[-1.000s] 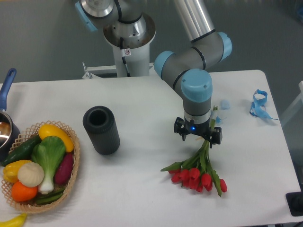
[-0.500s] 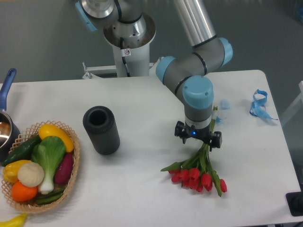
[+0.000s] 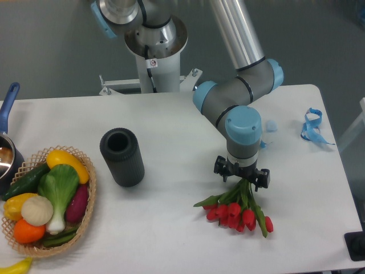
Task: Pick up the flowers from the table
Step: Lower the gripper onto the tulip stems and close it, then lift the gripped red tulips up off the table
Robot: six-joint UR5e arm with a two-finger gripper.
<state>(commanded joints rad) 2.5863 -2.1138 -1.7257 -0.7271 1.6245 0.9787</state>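
The flowers (image 3: 238,211), a bunch of red tulips with green stems and leaves, lie on the white table (image 3: 171,228) at the front right, heads pointing toward the front edge. My gripper (image 3: 242,178) hangs straight down over the stem end of the bunch, low against the table. Its fingers are open over the stems.
A black cylinder (image 3: 122,156) lies left of centre. A wicker basket (image 3: 48,200) of vegetables sits at the front left, with a pot handle (image 3: 8,103) beyond it. A blue ribbon (image 3: 312,127) lies at the far right. A small pale blue object (image 3: 271,125) lies behind the gripper.
My gripper has moved down and slightly toward the front, coming lower over the tulip stems. The flowers have not moved.
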